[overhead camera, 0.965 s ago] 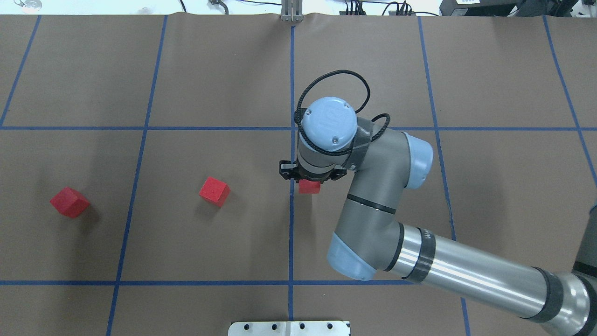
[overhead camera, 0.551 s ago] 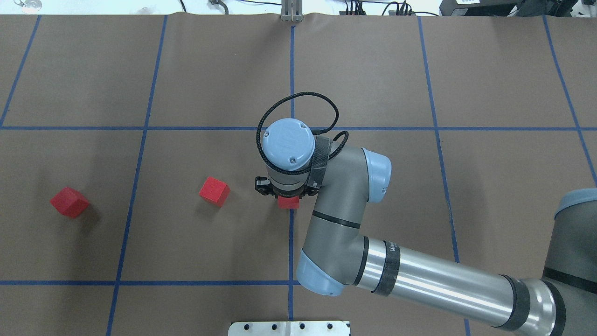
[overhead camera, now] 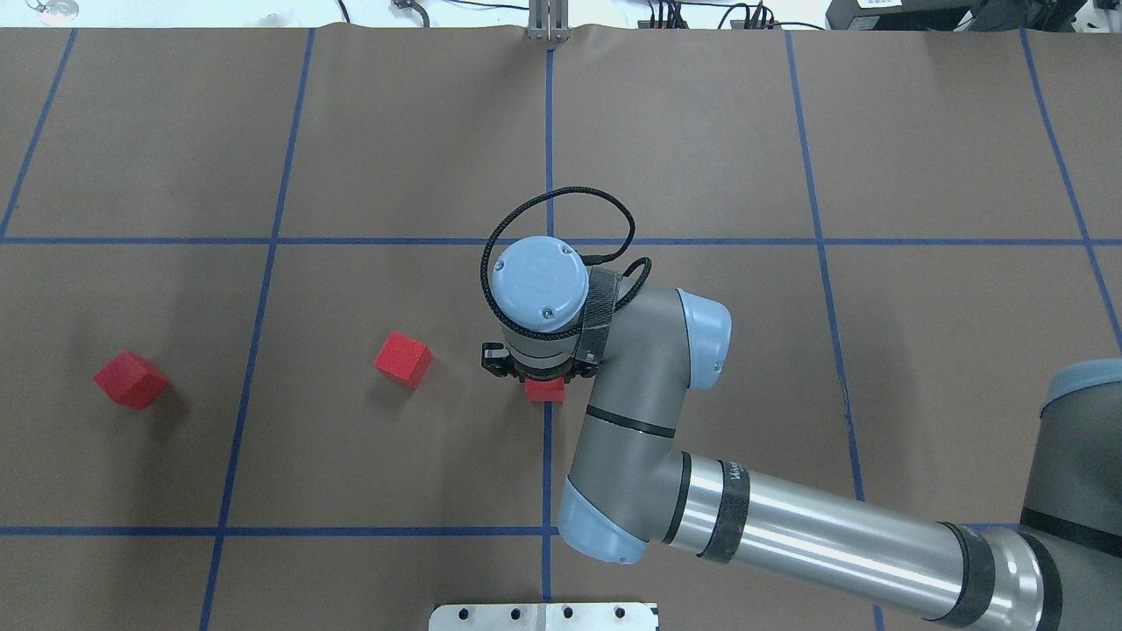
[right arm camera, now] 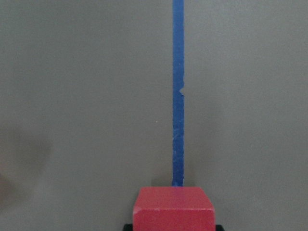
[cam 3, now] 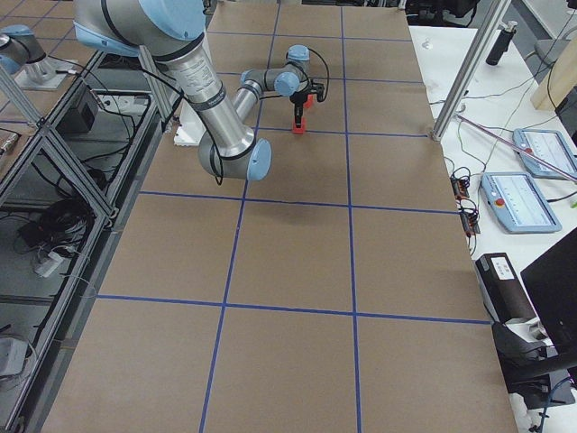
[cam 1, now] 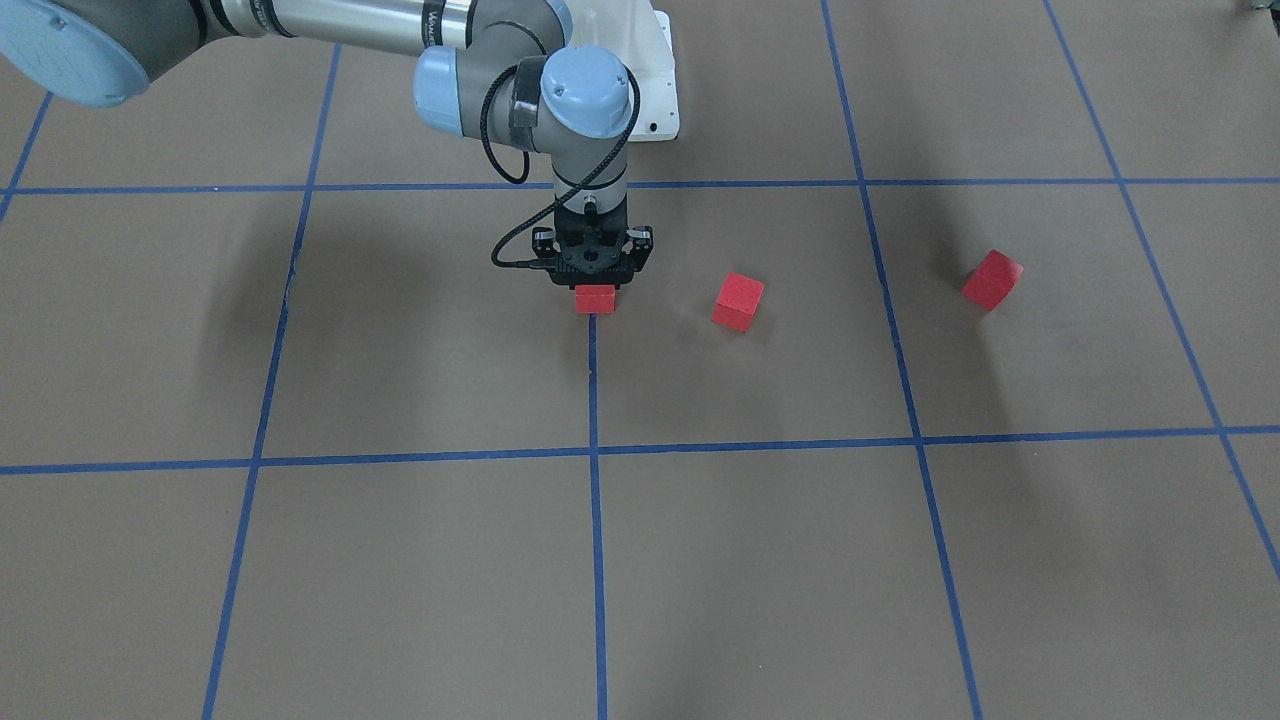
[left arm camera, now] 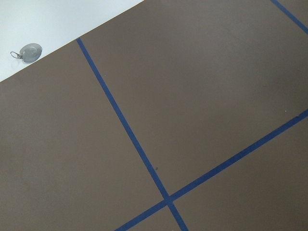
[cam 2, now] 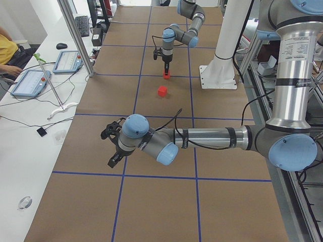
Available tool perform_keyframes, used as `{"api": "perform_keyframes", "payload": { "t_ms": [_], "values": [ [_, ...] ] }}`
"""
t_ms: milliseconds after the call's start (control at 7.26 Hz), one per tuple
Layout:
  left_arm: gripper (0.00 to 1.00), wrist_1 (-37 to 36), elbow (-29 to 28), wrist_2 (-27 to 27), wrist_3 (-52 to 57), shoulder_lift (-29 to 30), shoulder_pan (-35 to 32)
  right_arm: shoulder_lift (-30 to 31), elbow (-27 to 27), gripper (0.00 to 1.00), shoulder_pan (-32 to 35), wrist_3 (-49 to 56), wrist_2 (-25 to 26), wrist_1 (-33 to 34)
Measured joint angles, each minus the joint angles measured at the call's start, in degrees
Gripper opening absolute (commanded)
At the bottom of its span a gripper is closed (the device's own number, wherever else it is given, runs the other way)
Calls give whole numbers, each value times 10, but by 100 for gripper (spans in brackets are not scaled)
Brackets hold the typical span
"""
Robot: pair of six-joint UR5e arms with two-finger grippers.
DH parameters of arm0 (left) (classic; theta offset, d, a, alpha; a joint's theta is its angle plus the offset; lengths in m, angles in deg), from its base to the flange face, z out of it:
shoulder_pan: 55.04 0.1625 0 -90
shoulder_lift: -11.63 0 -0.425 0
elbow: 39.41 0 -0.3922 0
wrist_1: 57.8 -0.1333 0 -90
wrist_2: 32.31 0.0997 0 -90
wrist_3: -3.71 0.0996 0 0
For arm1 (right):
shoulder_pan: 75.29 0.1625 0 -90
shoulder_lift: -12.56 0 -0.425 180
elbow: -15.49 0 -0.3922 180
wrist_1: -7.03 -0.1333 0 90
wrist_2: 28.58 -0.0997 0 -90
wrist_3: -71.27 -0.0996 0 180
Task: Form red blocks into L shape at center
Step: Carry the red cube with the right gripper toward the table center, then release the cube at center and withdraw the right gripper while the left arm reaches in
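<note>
Center of the grid: right gripper [overhead camera: 536,375] is clamped on a red block [overhead camera: 545,391], its jaws pinching from either side. The block pokes out below the black fingers in the front view.

A second ago this pair hung to the right of the center line [overhead camera: 547,456]. It has since slid toward the robot's left and now sits squarely over the tape; in the right wrist view the block covers the line. Over the last half second it shifted only slightly, toward the base. Whether the block touches the brown surface, cannot tell.

On the robot's left, the second red block [overhead camera: 403,359] lies near. The third red block [overhead camera: 131,379] is well apart, past the next tape line. Neither has moved.

Far off, the left gripper [cam 2: 112,146] shows only from the side camera, well apart from all three blocks. It is open.
</note>
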Motion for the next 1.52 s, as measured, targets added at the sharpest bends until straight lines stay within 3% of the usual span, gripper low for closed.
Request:
{"api": "perform_keyframes", "payload": {
  "t_ms": [276,413,965,1240,1516],
  "values": [
    [100,0,0,0,0,0,0,0,0,84,0,-6,0,-1],
    [100,0,0,0,0,0,0,0,0,97,0,-10,1,-1],
    [100,1,2,0,-4,5,0,0,10,98,3,-12,7,-3],
    [100,2,9,0,-40,30,9,5,46,99,39,-6,-3,-1],
    [100,0,38,2,-88,49,64,55,111,99,112,42,-39,-1]
  ]
}}
